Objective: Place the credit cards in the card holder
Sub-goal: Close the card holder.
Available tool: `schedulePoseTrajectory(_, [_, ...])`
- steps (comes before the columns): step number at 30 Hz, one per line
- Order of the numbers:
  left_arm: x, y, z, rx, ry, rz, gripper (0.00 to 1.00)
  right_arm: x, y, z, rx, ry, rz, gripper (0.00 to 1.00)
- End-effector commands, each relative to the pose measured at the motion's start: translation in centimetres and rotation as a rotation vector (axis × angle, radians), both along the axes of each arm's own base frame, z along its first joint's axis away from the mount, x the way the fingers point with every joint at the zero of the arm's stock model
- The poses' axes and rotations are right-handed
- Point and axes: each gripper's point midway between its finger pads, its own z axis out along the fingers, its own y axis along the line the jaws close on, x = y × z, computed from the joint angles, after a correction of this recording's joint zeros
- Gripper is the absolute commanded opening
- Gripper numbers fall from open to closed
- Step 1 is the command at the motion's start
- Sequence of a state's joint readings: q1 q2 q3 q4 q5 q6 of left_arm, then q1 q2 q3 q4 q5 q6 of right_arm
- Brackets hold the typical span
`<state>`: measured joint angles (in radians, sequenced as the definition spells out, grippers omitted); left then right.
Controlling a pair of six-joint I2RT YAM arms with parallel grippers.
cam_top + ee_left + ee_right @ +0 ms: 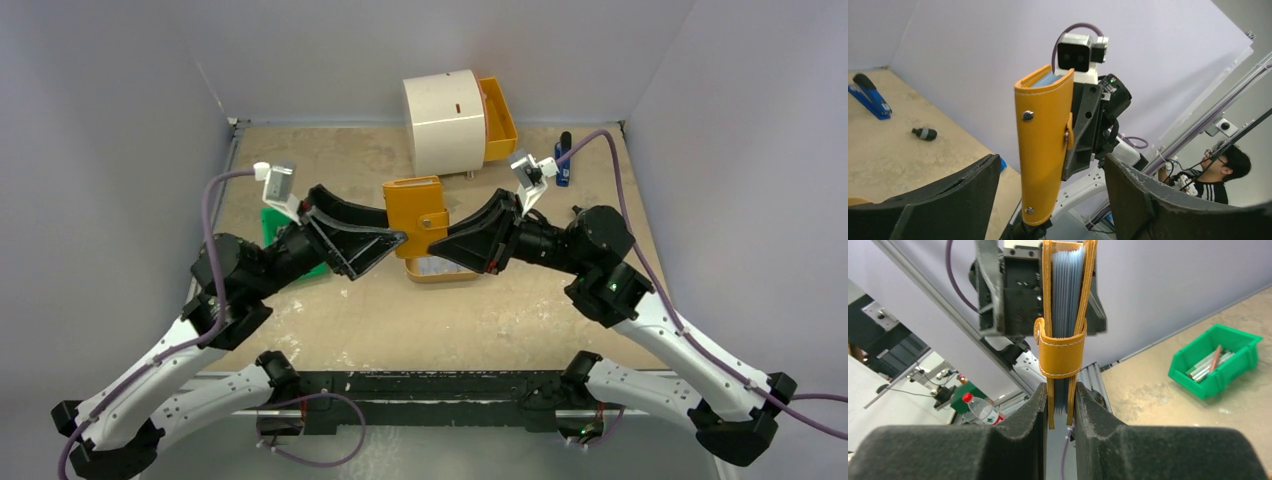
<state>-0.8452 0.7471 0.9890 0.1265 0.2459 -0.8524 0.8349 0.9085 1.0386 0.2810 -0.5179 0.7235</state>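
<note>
The orange card holder [415, 212] hangs in the air between my two grippers, its strap snapped shut. My right gripper [1059, 396] is shut on its open edge; in the top view this gripper [447, 243] comes in from the right. A stack of pale grey-blue leaves [1068, 290] shows inside the holder; I cannot tell cards from sleeves. My left gripper [1050, 167] is wide open, its fingers [968, 190] on either side of the holder [1043, 130] without touching it. Several pale credit cards lie in an orange tray on the table below.
A white round drawer unit [445, 120] with an open orange drawer [500, 115] stands at the back. A green bin [1215, 360] of grey sticks sits on the left [272, 228]. A blue stapler [868, 95] and a small black part [924, 133] lie at the back right.
</note>
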Motion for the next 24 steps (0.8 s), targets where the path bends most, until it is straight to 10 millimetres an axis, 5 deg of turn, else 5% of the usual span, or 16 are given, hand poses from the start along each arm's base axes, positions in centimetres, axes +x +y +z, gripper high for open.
schedulePoseTrajectory(1, [-0.4,3.2,2.8,-0.064,-0.090,0.118,0.76,-0.5,-1.8,2.8,0.018,-0.093,-0.060,0.00])
schedulePoseTrajectory(16, [2.5,1.9,-0.5,0.052,-0.032,0.198,0.83,-0.8,-1.2,3.0,0.008,-0.106,-0.021,0.00])
schedulePoseTrajectory(24, [1.7,1.0,0.0,0.024,-0.052,0.128,0.58,0.7,-0.6,2.0,-0.042,-0.059,-0.063,0.00])
